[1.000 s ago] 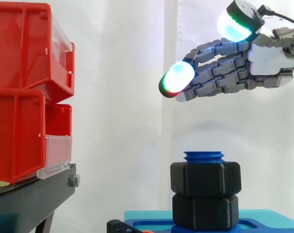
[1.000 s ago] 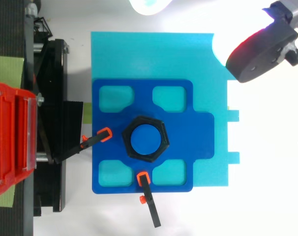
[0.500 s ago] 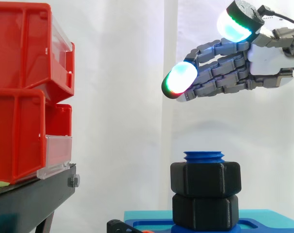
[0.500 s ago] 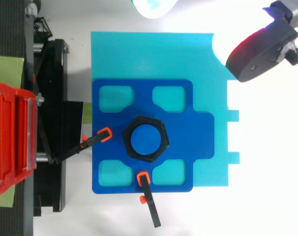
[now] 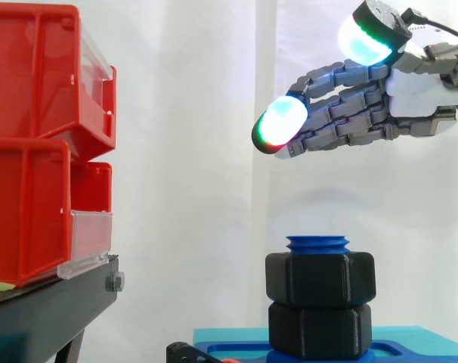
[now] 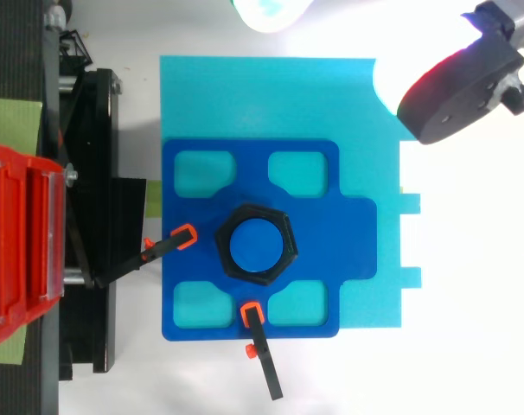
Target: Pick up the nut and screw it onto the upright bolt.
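A blue threaded bolt [image 5: 317,243] stands upright on the dark blue fixture [image 6: 348,242]. Two black nuts sit on it, the upper nut [image 5: 320,277] stacked on the lower nut [image 5: 320,328], and the bolt's tip pokes out above them. From above the top nut [image 6: 224,253] rings the bolt's blue end [image 6: 255,246]. My hand [image 5: 410,94] hovers high above the bolt and to its right, fingers [image 5: 342,113] stretched out nearly level toward the left, holding nothing. Its glowing fingertips [image 6: 444,91] show at the top edge and upper right of the top view.
Red bins [image 5: 40,144] stacked on a black stand [image 5: 47,310] rise at the left. The fixture lies on a cyan base plate [image 6: 271,95], held by two orange-tipped black clamps [image 6: 171,242] [image 6: 258,346]. A white curtain hangs behind.
The hand's fingers have edged very slightly to the right and down; the nuts and bolt are unmoved.
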Robot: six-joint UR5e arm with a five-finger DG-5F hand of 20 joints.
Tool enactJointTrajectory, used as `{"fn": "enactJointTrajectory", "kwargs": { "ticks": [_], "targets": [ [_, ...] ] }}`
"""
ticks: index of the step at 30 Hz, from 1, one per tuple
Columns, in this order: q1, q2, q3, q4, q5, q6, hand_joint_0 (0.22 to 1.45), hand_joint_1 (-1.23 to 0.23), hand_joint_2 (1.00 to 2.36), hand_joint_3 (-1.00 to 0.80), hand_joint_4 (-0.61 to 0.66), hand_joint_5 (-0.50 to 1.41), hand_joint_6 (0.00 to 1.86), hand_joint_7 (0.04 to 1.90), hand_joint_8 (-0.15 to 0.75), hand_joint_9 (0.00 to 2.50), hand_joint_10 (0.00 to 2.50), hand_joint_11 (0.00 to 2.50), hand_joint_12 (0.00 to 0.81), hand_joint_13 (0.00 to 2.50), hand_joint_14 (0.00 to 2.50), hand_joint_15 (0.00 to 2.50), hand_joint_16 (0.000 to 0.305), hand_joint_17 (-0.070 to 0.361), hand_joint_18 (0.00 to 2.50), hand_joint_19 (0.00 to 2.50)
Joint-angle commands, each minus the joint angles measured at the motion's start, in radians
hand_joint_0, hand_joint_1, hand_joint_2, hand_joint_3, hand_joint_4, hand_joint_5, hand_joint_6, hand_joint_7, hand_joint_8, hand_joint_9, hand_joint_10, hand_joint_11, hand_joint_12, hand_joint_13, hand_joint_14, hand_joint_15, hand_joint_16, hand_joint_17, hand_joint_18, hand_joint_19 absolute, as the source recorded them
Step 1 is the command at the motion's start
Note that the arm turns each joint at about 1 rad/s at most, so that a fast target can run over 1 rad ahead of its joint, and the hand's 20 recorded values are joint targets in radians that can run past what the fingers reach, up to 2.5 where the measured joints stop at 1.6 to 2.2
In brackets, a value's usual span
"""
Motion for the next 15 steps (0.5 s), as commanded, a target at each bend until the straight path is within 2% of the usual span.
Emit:
{"fn": "enactJointTrajectory", "kwargs": {
  "ticks": [1,15],
  "targets": [
    [0.0,0.0,0.002,0.0,0.001,0.0,0.47,-0.3,1.0,-0.5,0.1,-0.25,0.5,0.75,0.192,0.0,0.0,0.0,0.339,0.0,0.0,0.0,0.046,0.103,0.0,0.0],
    [0.0,0.0,0.0,0.0,0.001,0.0,0.49,-0.28,1.0,-0.5,0.1,-0.25,0.5,0.72,0.18,0.0,0.0,0.0,0.328,0.0,0.0,0.0,0.045,0.101,0.0,0.0]
  ]
}}
